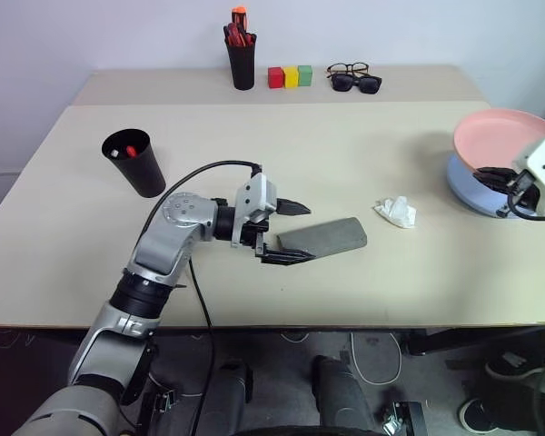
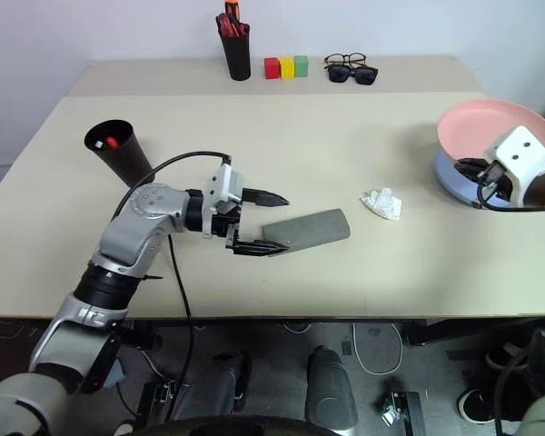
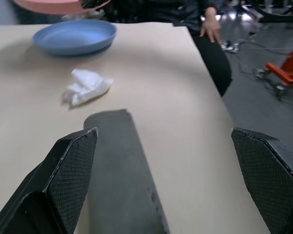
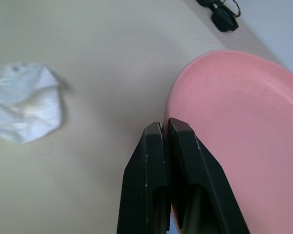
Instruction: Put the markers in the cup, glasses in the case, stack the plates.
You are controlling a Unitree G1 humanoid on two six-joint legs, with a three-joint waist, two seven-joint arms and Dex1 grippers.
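On the right side of the tabletop [image 1: 363, 154] the right gripper [image 4: 167, 131] is clamped shut on the rim of the salmon pink plate [image 1: 501, 138] and holds it, tilted, just above the light blue plate [image 1: 468, 191]. The stacking looks almost finished — the pink plate only has to be lowered onto the blue one and let go.

At the far left stands the cup [image 1: 134, 162], and something red and something white can be seen inside it. I judge that these are the markers, so this part is probably done, although they are too small to tell for certain.

In the near middle lies the case [image 1: 325, 237], grey and with its lid closed. The left gripper [image 1: 289, 233] has its jaws spread wide on either side of the left end of the case and is not gripping it.

The glasses [image 1: 347, 69] are at the far edge, well apart from the case and just beside a pair of black sunglasses [image 1: 357, 84]. This part is not yet done — the case must be opened, the glasses brought over and put in.

A crumpled white tissue [image 1: 396, 212] lies between the case and the plates.
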